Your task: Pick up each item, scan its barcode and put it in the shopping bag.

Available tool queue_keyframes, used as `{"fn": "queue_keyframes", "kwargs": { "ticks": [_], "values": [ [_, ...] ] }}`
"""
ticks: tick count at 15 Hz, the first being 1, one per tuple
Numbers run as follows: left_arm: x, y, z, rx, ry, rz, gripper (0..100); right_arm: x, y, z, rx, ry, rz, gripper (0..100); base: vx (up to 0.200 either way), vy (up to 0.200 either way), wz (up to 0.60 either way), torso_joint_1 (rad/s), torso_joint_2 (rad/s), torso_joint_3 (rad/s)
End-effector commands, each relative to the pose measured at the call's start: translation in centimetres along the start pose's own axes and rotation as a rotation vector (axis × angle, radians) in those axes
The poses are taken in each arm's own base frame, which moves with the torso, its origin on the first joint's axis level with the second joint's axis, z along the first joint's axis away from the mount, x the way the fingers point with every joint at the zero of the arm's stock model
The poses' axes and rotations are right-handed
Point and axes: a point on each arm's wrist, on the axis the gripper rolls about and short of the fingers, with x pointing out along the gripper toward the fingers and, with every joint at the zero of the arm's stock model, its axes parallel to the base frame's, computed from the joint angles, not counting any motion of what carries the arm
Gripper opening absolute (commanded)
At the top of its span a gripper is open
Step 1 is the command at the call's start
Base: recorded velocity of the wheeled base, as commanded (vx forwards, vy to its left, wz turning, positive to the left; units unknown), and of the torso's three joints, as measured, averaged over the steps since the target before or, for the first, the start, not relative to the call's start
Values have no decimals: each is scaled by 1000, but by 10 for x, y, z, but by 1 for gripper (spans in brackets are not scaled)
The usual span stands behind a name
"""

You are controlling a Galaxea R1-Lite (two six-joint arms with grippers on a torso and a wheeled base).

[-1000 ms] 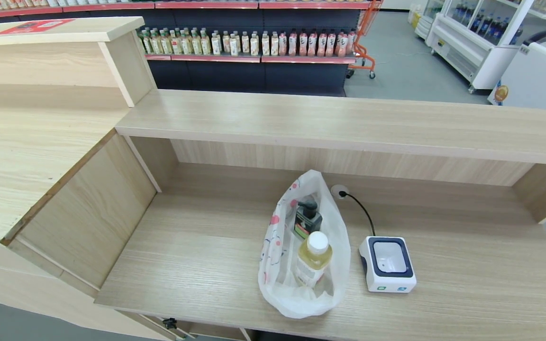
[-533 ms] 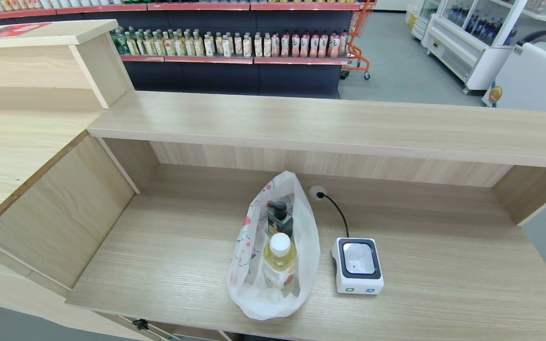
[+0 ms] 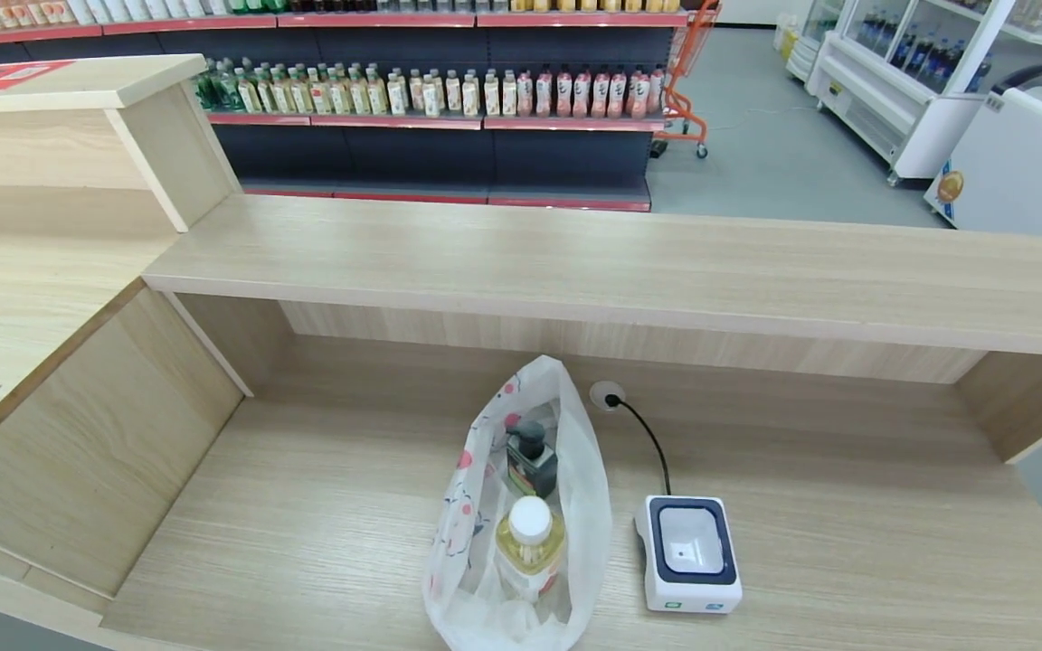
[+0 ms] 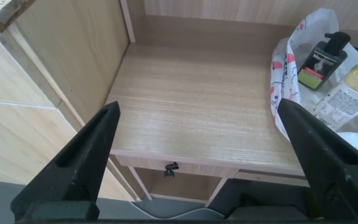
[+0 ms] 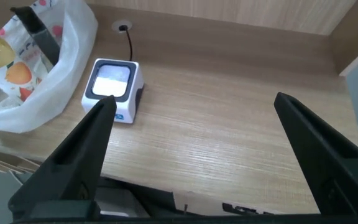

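Head view shifts only because our camera moves; yellow bottle (image 3: 530,544) and pump bottle (image 3: 531,458) stay inside the shopping bag (image 3: 588,506), beside the scanner (image 3: 689,553); left pincer (image 4: 197,107) and right pincer (image 5: 194,101) gape empty; we judge bagging complete.

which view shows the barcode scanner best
The head view: the barcode scanner sits whole, window up, cable visible. The right wrist view shows it partly behind a finger. The left wrist view faces the shopping bag.
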Motion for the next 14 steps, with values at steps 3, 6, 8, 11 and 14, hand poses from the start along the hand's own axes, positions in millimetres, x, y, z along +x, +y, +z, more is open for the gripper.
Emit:
{"fn": "queue_keyframes", "kwargs": {
  "ticks": [3, 6, 8, 11, 14],
  "values": [
    [0, 0, 0, 0, 1, 1, 100, 0, 0, 0, 29, 1, 2, 100, 0, 0, 0, 0, 0, 0],
    [0, 0, 0, 0, 1, 2, 100, 0, 0, 0, 26, 3, 2, 0, 0, 0, 0, 0, 0, 0],
    [0, 0, 0, 0, 1, 1, 100, 0, 0, 0, 32, 1, 1, 0, 0, 0, 0, 0, 0, 0],
    [0, 0, 0, 0, 1, 1, 100, 0, 0, 0, 32, 3, 1, 0, 0, 0, 0, 0, 0, 0],
    [0, 0, 0, 0, 1, 1, 100, 0, 0, 0, 32, 1, 1, 0, 0, 0, 0, 0, 0, 0]
  ]
}}
